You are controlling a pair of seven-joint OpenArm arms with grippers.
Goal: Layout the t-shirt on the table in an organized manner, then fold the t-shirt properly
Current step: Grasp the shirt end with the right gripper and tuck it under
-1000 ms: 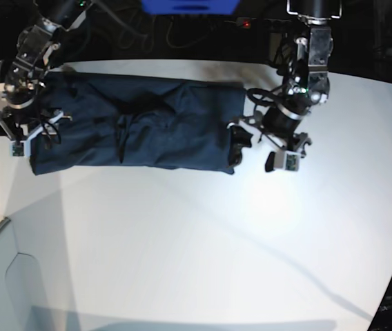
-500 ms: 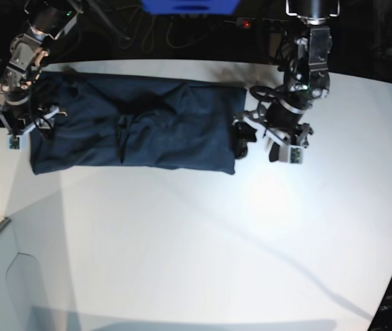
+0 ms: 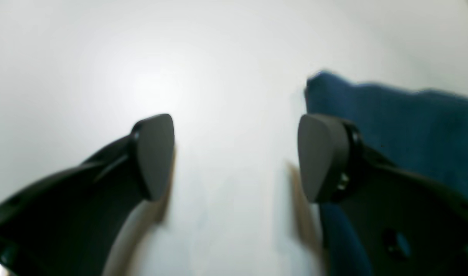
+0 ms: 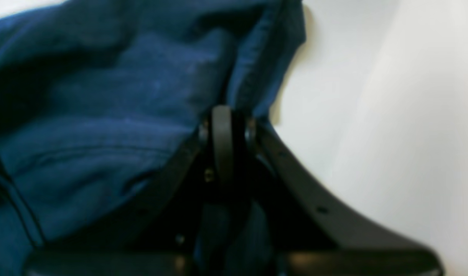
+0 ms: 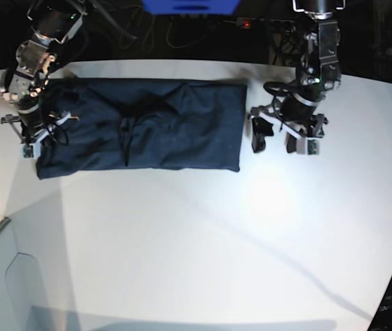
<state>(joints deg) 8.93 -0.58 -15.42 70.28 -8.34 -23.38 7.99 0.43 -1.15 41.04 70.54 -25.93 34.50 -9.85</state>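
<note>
The dark navy-blue soft cotton t-shirt (image 5: pixel 137 124) lies as a long folded band across the far part of the large white matte table (image 5: pixel 203 248). Beside one end, the left gripper (image 5: pixel 282 138) hangs spread and empty. At the other end, the right gripper (image 5: pixel 34 131) is clenched on the hem, which only its wrist view confirms. A thin pinch could slip when lifted.

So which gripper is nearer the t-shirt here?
Right. The right gripper is shut on the t-shirt at its end edge. The left gripper hangs over the table just off the opposite end, jaws open, not touching fabric.
</note>
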